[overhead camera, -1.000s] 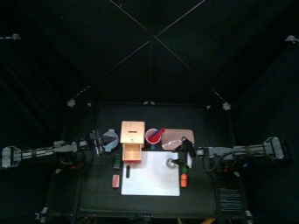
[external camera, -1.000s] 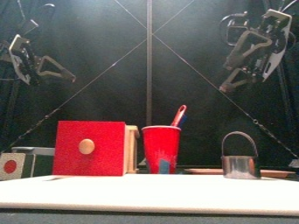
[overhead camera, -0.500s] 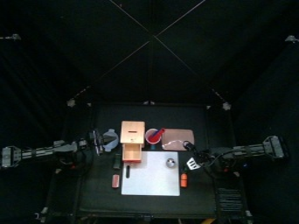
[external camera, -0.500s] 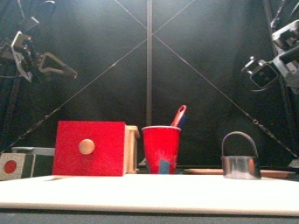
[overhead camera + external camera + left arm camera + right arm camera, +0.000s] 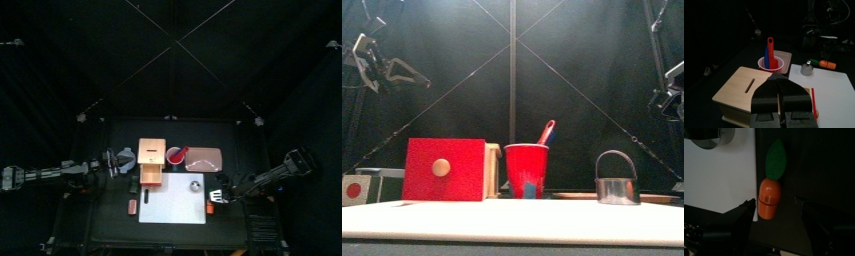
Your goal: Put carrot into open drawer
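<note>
Clearly, little of the task is done: the carrot (image 5: 771, 199) lies ungrasped on the bench (image 5: 234, 225), beside the white sheet (image 5: 174, 204) at about four o'clock from the wooden box (image 5: 152, 158). The right claw (image 5: 776, 213) is spread wide around it, holding nothing. The left claw (image 5: 783, 98) is seen pressed together and empty. Both wrist views show the carrot's green leaf; whether the drawer is open cannot be told.

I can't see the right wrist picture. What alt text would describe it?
An orange carrot with a green leaf top lies beside a white sheet, between the right gripper's two open black fingers. A shiny metal object sits at the sheet's far corner.
</note>
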Tool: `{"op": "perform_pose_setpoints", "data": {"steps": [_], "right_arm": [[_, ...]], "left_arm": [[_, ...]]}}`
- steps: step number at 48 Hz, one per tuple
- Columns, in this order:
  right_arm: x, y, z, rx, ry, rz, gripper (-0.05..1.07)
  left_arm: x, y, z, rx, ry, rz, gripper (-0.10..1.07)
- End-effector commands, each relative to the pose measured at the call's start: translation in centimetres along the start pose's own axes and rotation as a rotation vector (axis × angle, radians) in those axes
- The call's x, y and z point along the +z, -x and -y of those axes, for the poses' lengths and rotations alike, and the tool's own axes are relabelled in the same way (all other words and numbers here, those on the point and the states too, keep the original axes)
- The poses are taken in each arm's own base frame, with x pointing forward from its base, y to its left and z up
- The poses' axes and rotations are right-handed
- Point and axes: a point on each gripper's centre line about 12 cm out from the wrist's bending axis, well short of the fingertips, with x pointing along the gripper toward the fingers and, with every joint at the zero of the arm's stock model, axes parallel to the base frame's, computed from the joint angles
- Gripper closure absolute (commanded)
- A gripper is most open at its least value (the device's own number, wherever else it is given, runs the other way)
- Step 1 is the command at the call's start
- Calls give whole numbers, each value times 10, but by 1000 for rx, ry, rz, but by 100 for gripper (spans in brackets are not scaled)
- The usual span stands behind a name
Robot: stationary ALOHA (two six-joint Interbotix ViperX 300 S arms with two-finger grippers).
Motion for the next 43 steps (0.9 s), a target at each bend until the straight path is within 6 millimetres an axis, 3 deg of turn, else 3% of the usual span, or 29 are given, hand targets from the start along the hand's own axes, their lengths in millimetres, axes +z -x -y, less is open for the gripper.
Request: {"op": "perform_pose_setpoints", "data": {"steps": [1,15,28,36,43], "right_arm": [[-5,-3,-10,20,9,-12,9],[-8,-20,-10,-28,13,-3,10],[-16,-26,-22,-27,34,-5,42],[-7,22,-36,99,108,13,42],[18,88,-64,273,164,101,43]], "left_arm": [[7,-3,1,-3,-2,20,98],[1,-2,1,-3,3,5,98],[0,-1,1,-4,6,3,98],[0,-1,1,-4,6,3,98],[0,-1,1,-4,6,5,98]]}}
